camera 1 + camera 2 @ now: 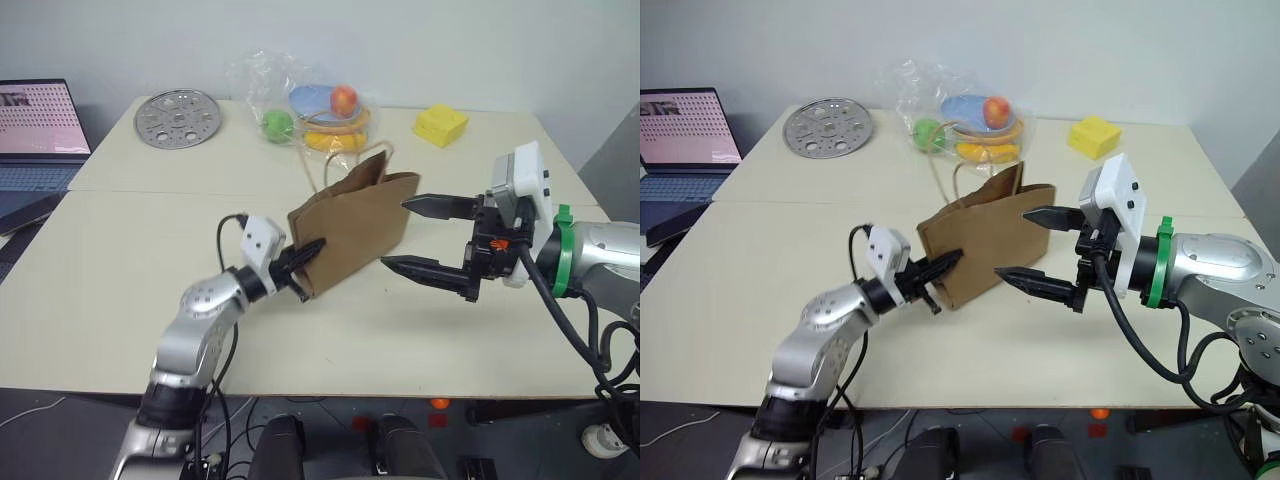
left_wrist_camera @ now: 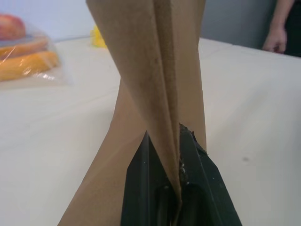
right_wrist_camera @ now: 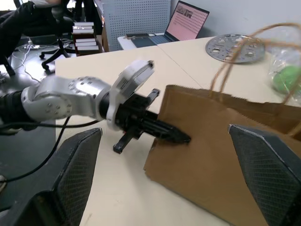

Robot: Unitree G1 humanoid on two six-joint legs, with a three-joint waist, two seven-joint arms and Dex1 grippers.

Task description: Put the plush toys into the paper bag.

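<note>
The brown paper bag (image 1: 355,225) stands slanted on the middle of the table, its tan loop handles (image 1: 340,165) rising at the top. My left gripper (image 1: 305,258) is shut on the bag's folded side edge near its lower left corner. In the left wrist view the black fingers (image 2: 207,188) pinch the paper crease (image 2: 162,94). My right gripper (image 1: 395,233) is open at the bag's right side, one fingertip by the upper rim and one lower, with nothing between them. The plush toys are out of view.
At the back of the table lie a clear plastic bag of fruit (image 1: 315,110), a yellow sponge block (image 1: 440,125) and a perforated metal disc (image 1: 178,118). A laptop (image 1: 40,130) sits at the far left. A person's hand (image 2: 275,40) shows beyond the table.
</note>
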